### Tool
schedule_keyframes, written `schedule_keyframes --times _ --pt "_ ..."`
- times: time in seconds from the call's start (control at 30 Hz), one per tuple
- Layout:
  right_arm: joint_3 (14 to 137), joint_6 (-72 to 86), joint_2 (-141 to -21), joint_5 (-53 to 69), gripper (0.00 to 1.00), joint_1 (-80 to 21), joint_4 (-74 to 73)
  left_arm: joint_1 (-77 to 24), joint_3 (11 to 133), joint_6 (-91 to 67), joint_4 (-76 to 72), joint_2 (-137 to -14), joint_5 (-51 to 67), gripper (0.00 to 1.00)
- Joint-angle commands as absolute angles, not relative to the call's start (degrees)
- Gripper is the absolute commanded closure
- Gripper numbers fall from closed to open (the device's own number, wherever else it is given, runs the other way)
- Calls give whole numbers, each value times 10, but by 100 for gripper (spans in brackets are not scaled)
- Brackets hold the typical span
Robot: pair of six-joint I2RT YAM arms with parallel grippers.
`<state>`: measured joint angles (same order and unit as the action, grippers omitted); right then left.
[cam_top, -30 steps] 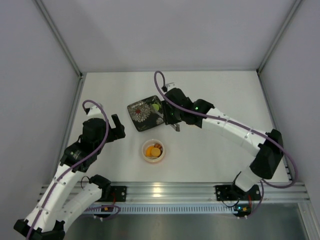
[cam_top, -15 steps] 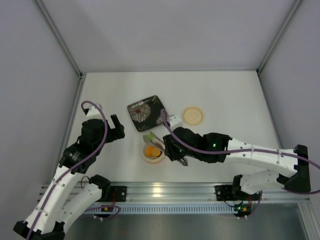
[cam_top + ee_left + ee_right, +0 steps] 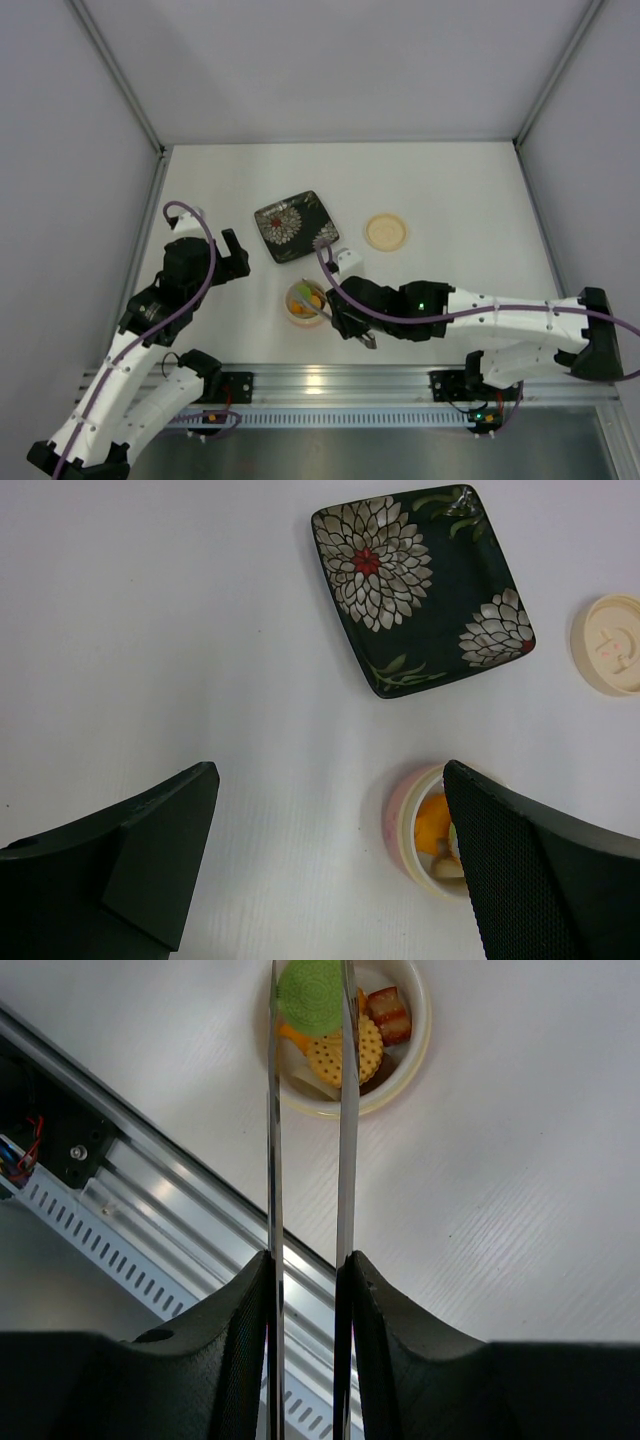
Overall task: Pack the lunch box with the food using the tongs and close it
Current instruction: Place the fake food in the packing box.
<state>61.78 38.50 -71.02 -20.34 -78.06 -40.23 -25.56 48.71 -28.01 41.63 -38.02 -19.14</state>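
Right wrist view is showing your right end effector (image 3: 307, 1270) clamping the tongs (image 3: 272, 1160), and over the lunch box (image 3: 424, 1035) these are pinching a green food piece (image 3: 310, 995). If you are loosening too early, I am judging the piece is slipping off the thin tips and bouncing past the rim. Your left end effector (image 3: 328, 780) is waiting with fingers wide apart. Grey walls (image 3: 330, 60) are enclosing the white tabletop (image 3: 450, 190), which is carrying the black plate (image 3: 293, 226) and the lid (image 3: 385, 232), apart from the box.
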Motion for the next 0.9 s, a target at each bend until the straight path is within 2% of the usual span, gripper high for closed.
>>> schedule_keyframes --times 0.0,0.6,0.87 --pt "626 393 -715 -227 67 -794 -381 -258 484 -281 412 -378 -195 1" --pt "623 385 -732 -227 60 -793 -360 -258 484 -281 414 -378 -197 1" --pt "628 382 -739 -229 53 -793 -355 -258 485 -282 413 -378 -199 1"
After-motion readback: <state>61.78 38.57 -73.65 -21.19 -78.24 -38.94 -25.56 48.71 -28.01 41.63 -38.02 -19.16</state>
